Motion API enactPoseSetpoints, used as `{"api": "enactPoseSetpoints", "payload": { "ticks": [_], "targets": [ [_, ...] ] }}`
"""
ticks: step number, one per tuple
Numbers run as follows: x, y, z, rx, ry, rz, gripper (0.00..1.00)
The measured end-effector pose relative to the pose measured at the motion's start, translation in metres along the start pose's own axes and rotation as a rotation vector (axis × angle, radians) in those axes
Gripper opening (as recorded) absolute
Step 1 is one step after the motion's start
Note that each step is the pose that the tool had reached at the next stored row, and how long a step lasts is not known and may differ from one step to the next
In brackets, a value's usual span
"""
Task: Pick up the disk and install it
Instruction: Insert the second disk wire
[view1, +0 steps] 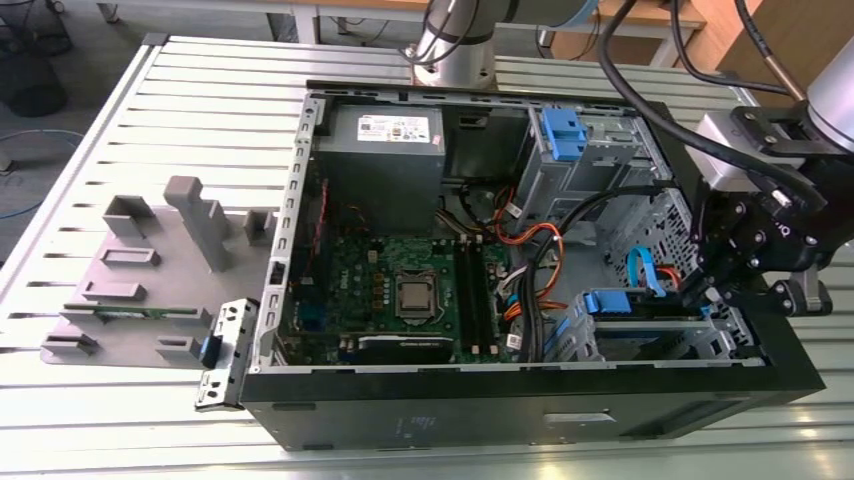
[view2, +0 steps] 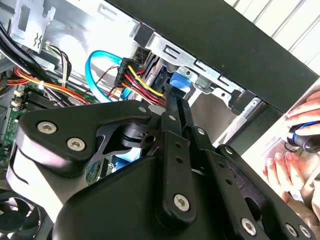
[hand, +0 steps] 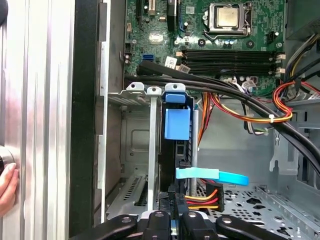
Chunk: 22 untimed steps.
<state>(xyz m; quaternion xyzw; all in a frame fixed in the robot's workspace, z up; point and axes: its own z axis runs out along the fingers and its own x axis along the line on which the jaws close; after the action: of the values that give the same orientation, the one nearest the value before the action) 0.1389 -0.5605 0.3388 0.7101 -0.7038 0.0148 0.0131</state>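
The jaws stand almost together, and as far as both wrist views show they are pinched on the thin trailing edge of the disk (hand: 177, 124). A sliver of blue shows between the two black fingers (view2: 172, 117). The disk stands on edge straight ahead of the jaws, its blue carrier (view2: 181, 82) already inside the lower drive bay (hand: 150, 131) at the front of the case, close alongside the bay's grey metal divider. I judge the step in hand to be the seating push. It will go well only if the disk stays parallel to that divider, since a slight tilt would probably jam the rails, and the force should run along the rails, not across them. Just beside the jaws hang the flat light-blue data cable (hand: 212, 176) and the red, yellow and black power lead (hand: 204, 197). Both are close enough to snag a finger or get trapped behind the disk, so they need watching. Farther ahead, past the bay, a thick black cable bundle (hand: 225, 92) crosses in front of the motherboard (hand: 225, 47). To the other side of the jaws, beyond the black case wall (hand: 85, 125), a person's hands hold a dark object. Well away from the jaws, the slatted worktop (view1: 200, 100) carries a grey fixture (view1: 147, 270).
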Motion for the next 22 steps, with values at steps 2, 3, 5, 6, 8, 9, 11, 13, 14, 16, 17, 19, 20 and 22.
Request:
{"api": "enactPoseSetpoints", "payload": {
  "ticks": [2,3,5,6,8,9,11,13,14,16,17,19,20,22],
  "targets": [
    [0.0000,0.0004,0.0009,0.0000,0.0000,0.000,0.16],
    [0.0000,0.0005,0.0011,0.0000,0.0001,0.000,0.16],
    [0.0000,0.0007,0.0016,0.0001,0.0004,0.000,0.16],
    [-0.0001,0.0008,0.0021,0.0001,0.0007,0.000,0.16],
    [-0.0001,0.0009,0.0028,0.0000,0.0027,0.000,0.16],
    [-0.0001,0.0010,0.0031,0.0000,0.0035,0.000,0.16],
    [-0.0001,0.0010,0.0034,0.0000,0.0037,0.000,0.16],
    [-0.0001,0.0010,0.0035,0.0000,0.0037,0.000,0.16],
    [-0.0001,0.0010,0.0035,0.0000,0.0037,0.000,0.16],
    [-0.0001,0.0010,0.0035,0.0000,0.0036,0.000,0.16],
    [-0.0002,0.0010,0.0040,0.0000,0.0026,0.000,0.16],
    [-0.0001,0.0010,0.0039,0.0000,0.0029,0.000,0.17],
    [-0.0001,0.0010,0.0038,0.0000,0.0032,0.000,0.24],
    [-0.0001,0.0011,0.0037,0.0000,0.0038,0.000,0.24]
  ]
}}
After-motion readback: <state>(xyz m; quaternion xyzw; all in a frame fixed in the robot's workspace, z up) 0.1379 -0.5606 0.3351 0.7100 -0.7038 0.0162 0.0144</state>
